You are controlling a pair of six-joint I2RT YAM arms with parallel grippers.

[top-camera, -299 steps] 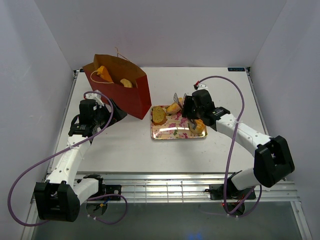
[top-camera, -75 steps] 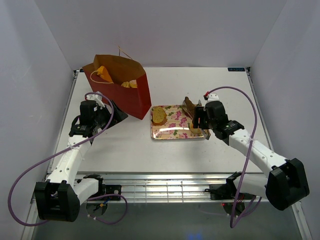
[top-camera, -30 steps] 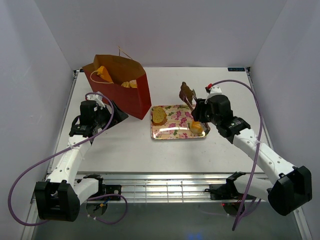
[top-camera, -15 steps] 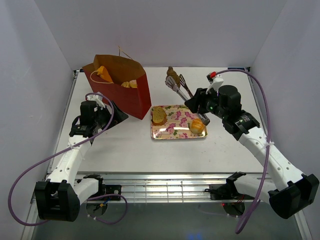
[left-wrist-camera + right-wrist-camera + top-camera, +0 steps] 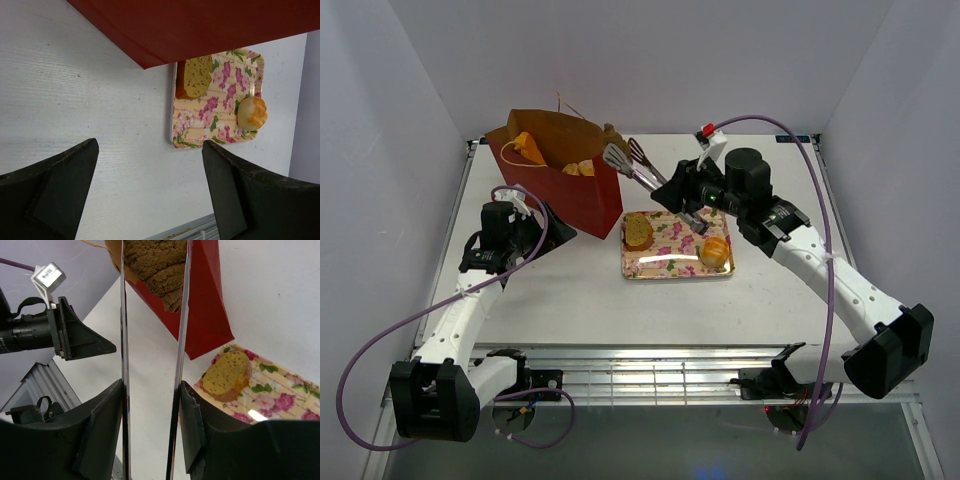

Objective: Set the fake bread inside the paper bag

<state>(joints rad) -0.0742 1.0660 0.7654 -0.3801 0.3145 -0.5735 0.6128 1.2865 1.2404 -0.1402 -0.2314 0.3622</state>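
Observation:
My right gripper [image 5: 686, 194] is shut on metal tongs [image 5: 642, 166], and the tongs pinch a brown twisted loaf [image 5: 612, 134] above the right rim of the dark red paper bag [image 5: 560, 185]. In the right wrist view the loaf [image 5: 156, 265] hangs between the tong blades [image 5: 123, 340] over the bag [image 5: 206, 315]. Orange pastries [image 5: 527, 147] lie inside the bag. A toast slice [image 5: 638, 231] and a round roll [image 5: 716, 251] lie on the floral tray [image 5: 670, 266]. My left gripper [image 5: 546, 228] is open and empty beside the bag's lower left.
In the left wrist view the bag's red wall [image 5: 200, 25] fills the top, with the tray [image 5: 220, 100], toast [image 5: 196, 76] and roll [image 5: 252, 113] beyond it. White walls enclose the table on three sides. A metal rail runs along the near edge [image 5: 670, 365].
My right arm lifted the brown loaf off the tray with the tongs and swung it up and left to the bag's rim. The left arm has not moved.

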